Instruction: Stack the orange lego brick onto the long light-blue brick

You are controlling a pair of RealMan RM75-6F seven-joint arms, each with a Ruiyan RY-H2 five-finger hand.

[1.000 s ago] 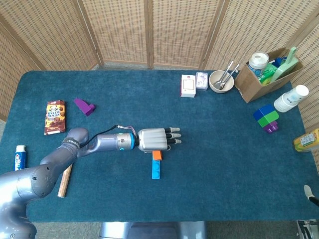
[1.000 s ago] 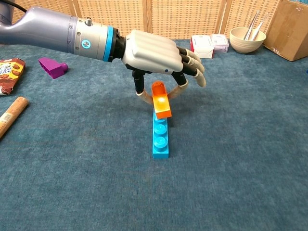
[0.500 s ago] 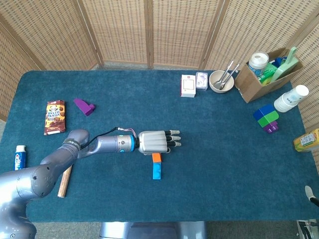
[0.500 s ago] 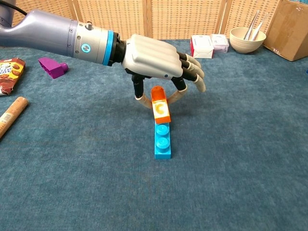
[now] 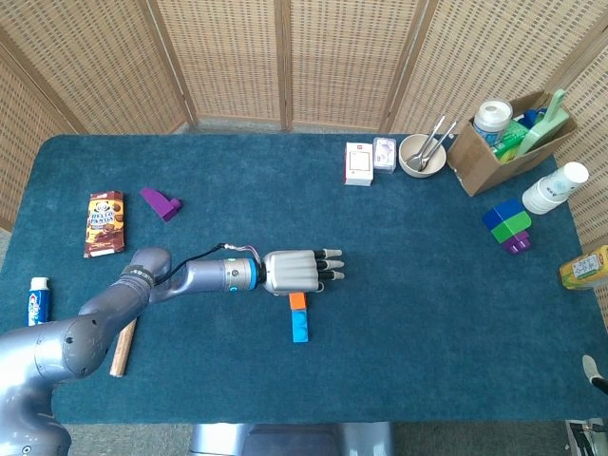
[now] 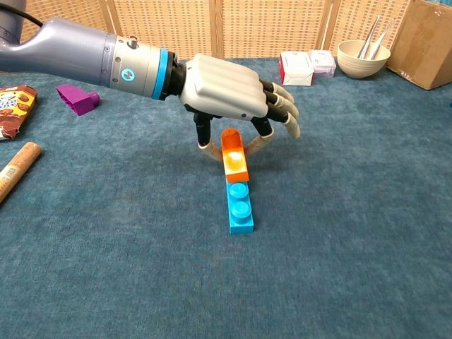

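orange brick being seated on the far end of the blue one

the orange lego brick (image 6: 235, 159) is pinched by the left hand (image 6: 229, 95), fingers curled down around it, over the far end of the long light-blue brick (image 6: 240, 206); whether it is fully pressed home cannot be told, and release is judged left to do. glossy studded plastic is seen on napped teal cloth.

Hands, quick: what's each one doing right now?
Left hand: holds the orange brick on the blue brick.
Right hand: idle, only partly in view.
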